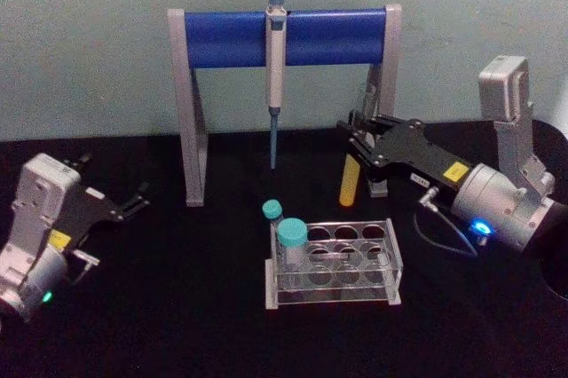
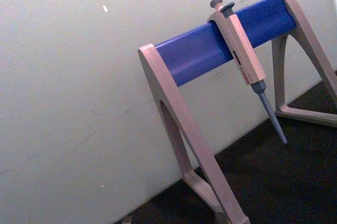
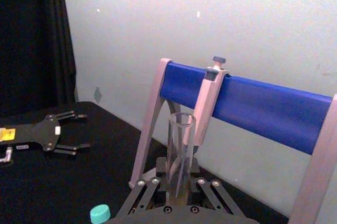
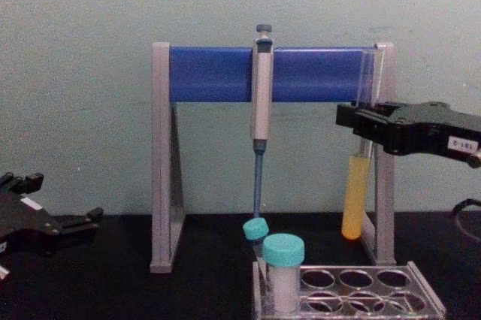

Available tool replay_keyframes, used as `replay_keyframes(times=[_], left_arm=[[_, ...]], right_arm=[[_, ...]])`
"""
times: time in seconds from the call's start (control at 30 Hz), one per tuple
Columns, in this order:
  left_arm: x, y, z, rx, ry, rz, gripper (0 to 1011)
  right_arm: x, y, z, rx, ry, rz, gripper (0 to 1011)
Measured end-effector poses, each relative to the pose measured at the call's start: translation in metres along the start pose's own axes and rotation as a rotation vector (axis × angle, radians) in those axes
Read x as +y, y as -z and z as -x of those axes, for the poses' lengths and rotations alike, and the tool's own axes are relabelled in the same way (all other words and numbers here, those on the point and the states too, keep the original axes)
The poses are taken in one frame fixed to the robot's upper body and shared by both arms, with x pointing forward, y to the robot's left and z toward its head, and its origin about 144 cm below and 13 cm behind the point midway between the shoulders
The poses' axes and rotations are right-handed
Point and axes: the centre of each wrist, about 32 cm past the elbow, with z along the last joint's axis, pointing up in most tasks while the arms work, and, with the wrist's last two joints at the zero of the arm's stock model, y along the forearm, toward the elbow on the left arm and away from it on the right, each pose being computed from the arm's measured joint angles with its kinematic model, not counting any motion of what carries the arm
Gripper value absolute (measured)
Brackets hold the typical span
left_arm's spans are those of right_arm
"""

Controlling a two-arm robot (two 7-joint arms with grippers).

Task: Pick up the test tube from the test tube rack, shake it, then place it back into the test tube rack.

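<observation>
My right hand [image 4: 361, 126] squeezes the test tube [image 4: 356, 194] up behind the test tube rack [image 4: 425, 291], my left hand [image 1: 135, 202] rests spread wide far left of the rack, and hard shaking could spill the tube or bang it on the stand [image 4: 385, 207].

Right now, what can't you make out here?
Mid-section of the test tube: chest view, covered by the right gripper clamping it.
Its liquid: right wrist view, hidden behind that gripper's body.
Front of the test tube rack: chest view, cut by the bottom edge.
Body of the left gripper: chest view, cut by the left edge.
</observation>
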Motion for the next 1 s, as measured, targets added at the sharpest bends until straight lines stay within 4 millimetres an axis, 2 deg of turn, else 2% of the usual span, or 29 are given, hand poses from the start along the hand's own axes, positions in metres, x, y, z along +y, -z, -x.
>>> replay_keyframes(times=[0.4,0.67,0.83,1.0], left_arm=[[0.0,0.0,0.0,0.0,0.0,0.0,1010],[0.0,0.0,0.0,0.0,0.0,0.0,1010],[0.0,0.0,0.0,0.0,0.0,0.0,1010],[0.0,0.0,0.0,0.0,0.0,0.0,1010]], right_arm=[[-0.023,-0.005,0.007,-0.015,0.048,0.019,235],[-0.038,-0.004,0.022,-0.004,0.038,0.037,235],[-0.035,-0.002,0.028,0.013,-0.004,0.035,235],[-0.021,-0.001,0.027,0.021,-0.052,0.014,235]])
